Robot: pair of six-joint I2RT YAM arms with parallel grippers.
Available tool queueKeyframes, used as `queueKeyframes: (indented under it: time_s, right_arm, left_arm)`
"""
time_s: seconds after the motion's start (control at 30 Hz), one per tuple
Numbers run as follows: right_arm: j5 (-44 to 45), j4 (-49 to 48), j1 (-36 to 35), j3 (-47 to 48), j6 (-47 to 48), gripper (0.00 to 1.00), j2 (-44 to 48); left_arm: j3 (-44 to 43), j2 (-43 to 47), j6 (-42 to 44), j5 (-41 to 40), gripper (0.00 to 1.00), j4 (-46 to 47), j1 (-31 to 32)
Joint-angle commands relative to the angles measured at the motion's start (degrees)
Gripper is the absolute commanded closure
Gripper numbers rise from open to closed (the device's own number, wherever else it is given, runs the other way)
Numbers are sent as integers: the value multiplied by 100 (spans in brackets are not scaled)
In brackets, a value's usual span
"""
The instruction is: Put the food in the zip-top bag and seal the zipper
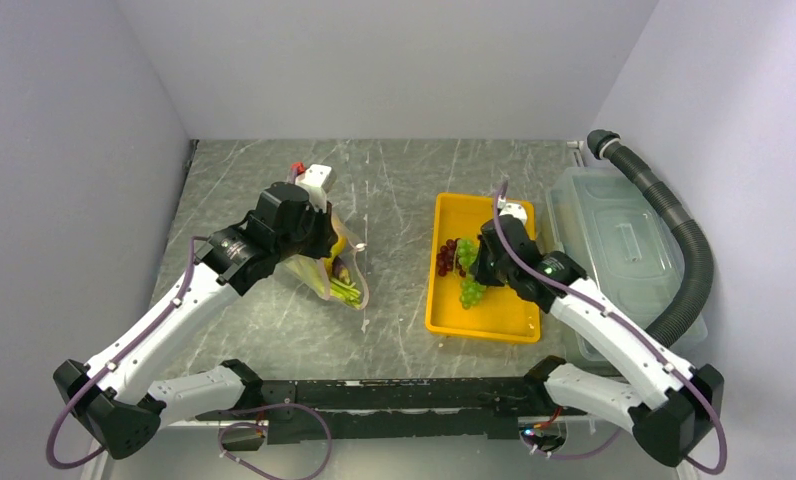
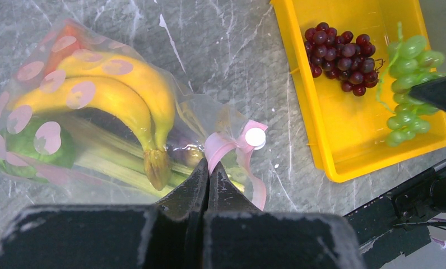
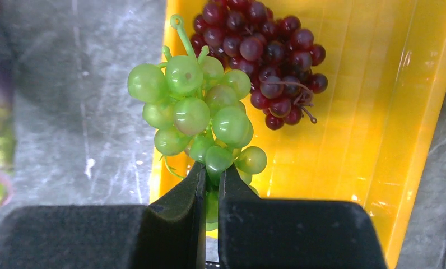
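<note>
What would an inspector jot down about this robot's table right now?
Surface: grey marbled table.
Job's things: bag lies on the left, holding bananas and celery; purple grapes sit in the yellow tray.
Clutter: lidded bin and black hose at the right.
Grippers: left gripper shut on the zipper; right gripper shut on green grapes over the tray.
Cables: purple cable runs along each arm.
Surroundings: plain grey walls.
</note>
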State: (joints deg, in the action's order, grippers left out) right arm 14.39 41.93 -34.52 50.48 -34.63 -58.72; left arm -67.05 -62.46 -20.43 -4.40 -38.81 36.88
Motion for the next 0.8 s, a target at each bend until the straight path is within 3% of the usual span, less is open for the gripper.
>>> queueKeyframes:
  time_s: [0.0,0.47,0.77]
  right_arm:
    - [-255,18,7,469,182,100,387]
    - [-2534,-938,-358,994,791,100,562]
    - [-2403,-1051,-1473,1549,853,100,-165]
  left_arm:
    - [-120,129,47,-36,100,224,-32]
    - [-119,93,47,3,100,224,-41]
    - [-122,95,47,31,100,231,-41]
